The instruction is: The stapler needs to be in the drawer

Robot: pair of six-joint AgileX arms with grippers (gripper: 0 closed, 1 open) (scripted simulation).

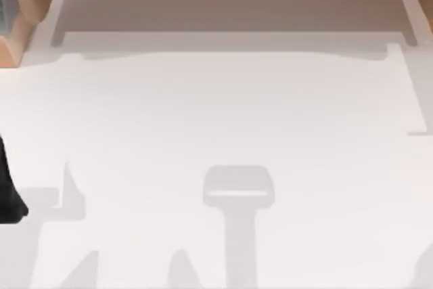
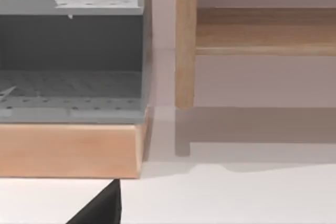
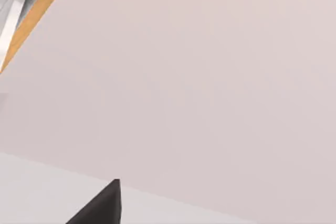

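Worktop (image 1: 216,113) nearest us is a smooth, matte white sheet carrying soft grey shadows, and we find no stapler on it, so where the task's thing lies we cannot tell. Our left arm (image 1: 8,191) shows as a dark, glossy shape at the left edge; a black wedge of each gripper's body sits in its wrist view, left gripper (image 2: 100,208) and right gripper (image 3: 100,208), but whether either is open or holding anything we cannot tell. Farther off stands a pale wooden frame (image 2: 185,40) with squared rails, and beside it a grey perforated metal drawer unit (image 2: 71,85) on a wooden base. We judge the task barely begun: the next move calls for locating the stapler.
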